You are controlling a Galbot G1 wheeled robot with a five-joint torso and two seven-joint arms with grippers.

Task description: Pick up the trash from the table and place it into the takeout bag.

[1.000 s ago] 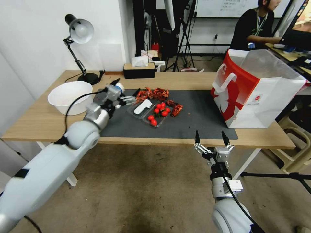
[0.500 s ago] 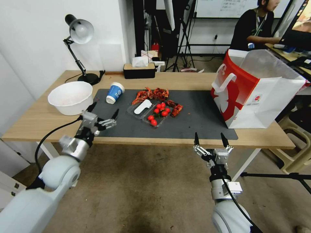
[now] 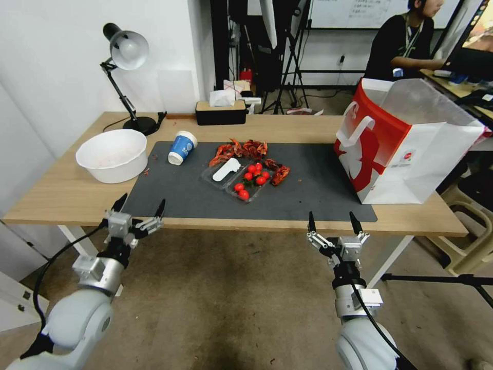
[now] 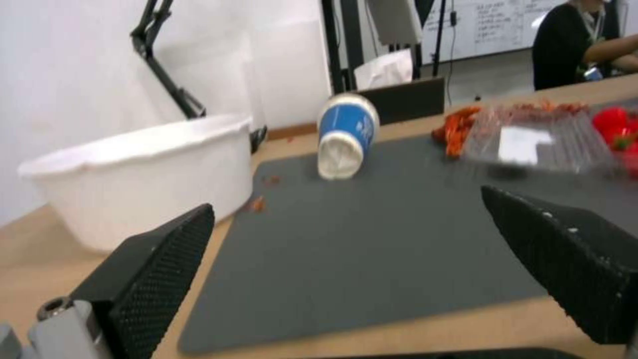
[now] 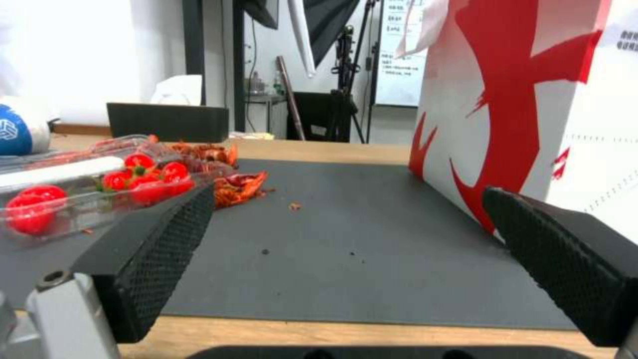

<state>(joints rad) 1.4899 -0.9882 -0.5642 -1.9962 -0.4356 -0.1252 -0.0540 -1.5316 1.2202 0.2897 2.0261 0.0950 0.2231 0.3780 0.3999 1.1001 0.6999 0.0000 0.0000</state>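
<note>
A blue-and-white paper cup (image 3: 182, 147) (image 4: 346, 134) lies on its side at the back left of the dark grey mat (image 3: 308, 190). Mid-mat sits a clear plastic tray (image 3: 240, 177) (image 5: 73, 194) holding red tomatoes and a white spoon, with red crayfish shells (image 3: 245, 148) (image 5: 236, 187) around it. The red-and-white takeout bag (image 3: 405, 139) (image 5: 532, 99) stands open on the table's right end. My left gripper (image 3: 143, 200) (image 4: 359, 234) hangs open and empty at the table's front edge, well short of the cup. My right gripper (image 3: 332, 215) (image 5: 352, 239) is open and empty at the front edge, near the bag.
A large white basin (image 3: 112, 154) (image 4: 139, 169) stands left of the mat on the light-wood table (image 3: 61, 190). A desk lamp (image 3: 126, 77) and a black tissue box (image 3: 221, 112) are at the back edge. A person sits at a desk behind the bag.
My left gripper has pulled back from the paper cup, over the mat, down to the table's front edge. The cup stays on the mat. The right arm has barely moved.
</note>
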